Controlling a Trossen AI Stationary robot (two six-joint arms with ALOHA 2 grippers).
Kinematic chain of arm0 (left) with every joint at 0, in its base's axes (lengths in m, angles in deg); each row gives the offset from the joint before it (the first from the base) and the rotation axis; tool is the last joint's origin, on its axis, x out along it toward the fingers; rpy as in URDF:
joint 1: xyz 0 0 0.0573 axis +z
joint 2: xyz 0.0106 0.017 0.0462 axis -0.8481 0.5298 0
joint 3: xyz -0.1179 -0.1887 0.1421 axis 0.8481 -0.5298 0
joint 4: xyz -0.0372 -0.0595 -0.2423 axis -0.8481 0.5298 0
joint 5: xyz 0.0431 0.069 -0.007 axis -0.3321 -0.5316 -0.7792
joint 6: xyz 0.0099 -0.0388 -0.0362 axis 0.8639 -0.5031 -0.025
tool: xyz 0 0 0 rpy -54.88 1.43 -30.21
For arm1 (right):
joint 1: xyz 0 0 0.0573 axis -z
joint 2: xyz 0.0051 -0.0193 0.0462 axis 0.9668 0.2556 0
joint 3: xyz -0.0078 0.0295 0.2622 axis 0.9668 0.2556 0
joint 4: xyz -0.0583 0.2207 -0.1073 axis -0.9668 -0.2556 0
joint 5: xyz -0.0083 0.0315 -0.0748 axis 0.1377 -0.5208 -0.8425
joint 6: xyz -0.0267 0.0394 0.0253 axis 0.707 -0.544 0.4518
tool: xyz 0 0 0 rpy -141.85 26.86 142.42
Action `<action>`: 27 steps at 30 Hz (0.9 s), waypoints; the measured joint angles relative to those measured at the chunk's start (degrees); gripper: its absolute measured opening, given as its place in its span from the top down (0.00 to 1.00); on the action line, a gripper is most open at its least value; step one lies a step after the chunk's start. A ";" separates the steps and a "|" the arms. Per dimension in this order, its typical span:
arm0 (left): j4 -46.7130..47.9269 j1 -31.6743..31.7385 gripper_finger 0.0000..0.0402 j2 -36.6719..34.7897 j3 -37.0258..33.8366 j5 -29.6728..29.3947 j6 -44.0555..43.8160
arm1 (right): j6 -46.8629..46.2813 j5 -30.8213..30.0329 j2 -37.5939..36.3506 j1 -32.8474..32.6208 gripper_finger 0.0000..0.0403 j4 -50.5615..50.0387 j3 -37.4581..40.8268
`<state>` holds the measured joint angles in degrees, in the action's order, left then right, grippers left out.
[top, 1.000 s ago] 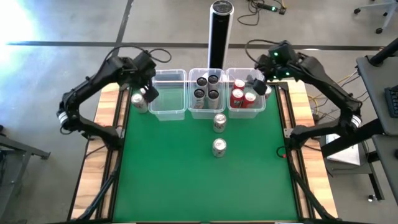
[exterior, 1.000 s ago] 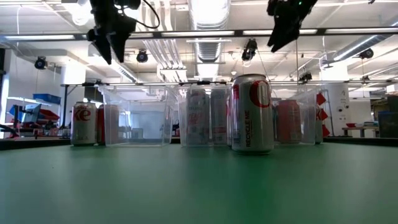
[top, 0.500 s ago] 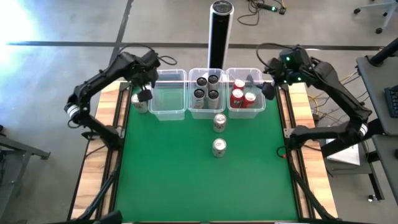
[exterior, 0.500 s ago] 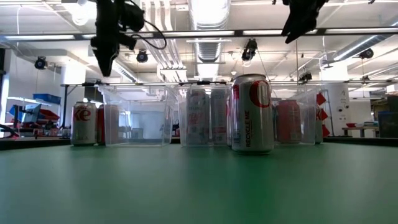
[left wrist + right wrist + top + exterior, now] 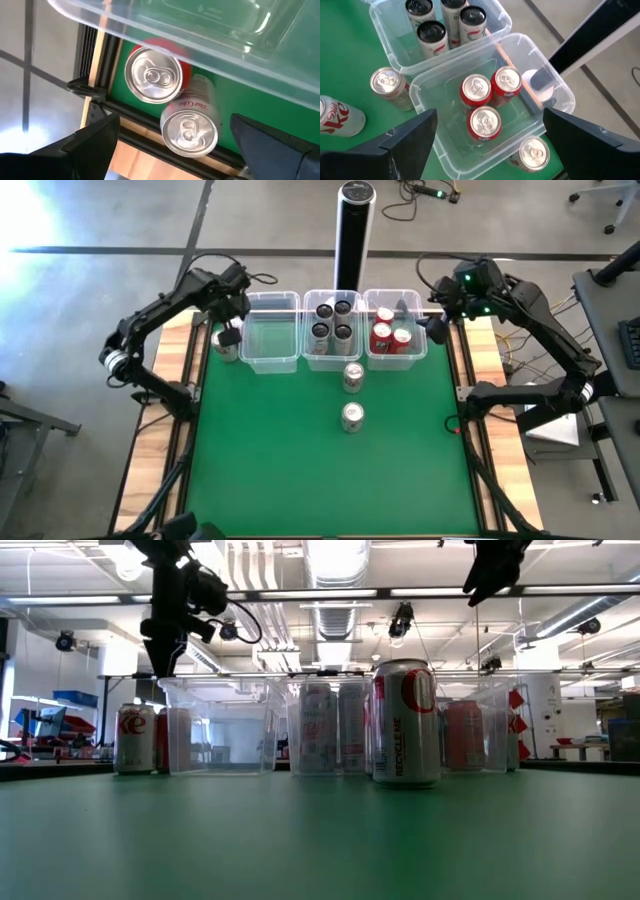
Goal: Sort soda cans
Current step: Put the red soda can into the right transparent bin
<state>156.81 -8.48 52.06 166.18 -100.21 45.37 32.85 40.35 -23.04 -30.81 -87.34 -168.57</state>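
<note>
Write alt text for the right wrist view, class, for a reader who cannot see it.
Three red cans stand in a clear bin, with a fourth can outside its wall. A neighbouring bin holds dark cans; two silver cans sit on the green table.

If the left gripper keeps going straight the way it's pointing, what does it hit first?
Probably the silver can just outside the empty bin, with a red can beside it; depth is unclear.
</note>
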 joint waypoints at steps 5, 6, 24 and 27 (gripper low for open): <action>-6.42 0.27 0.10 -2.41 -5.37 0.12 1.95 | -1.05 0.06 0.00 0.00 0.11 -1.39 0.05; -6.84 0.63 0.10 -2.63 -6.47 0.35 1.91 | -1.38 0.06 -0.02 0.00 0.11 -1.38 0.09; -22.45 6.96 0.10 -5.12 -17.48 2.74 3.75 | -6.37 0.08 -0.26 -0.01 0.11 -2.57 0.26; -24.41 8.31 0.10 -5.08 -17.31 2.82 2.55 | -7.11 0.11 -0.26 0.00 0.11 -2.57 0.26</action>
<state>132.40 -0.18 46.98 148.87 -97.39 47.92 25.74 40.46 -23.31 -30.81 -89.92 -168.31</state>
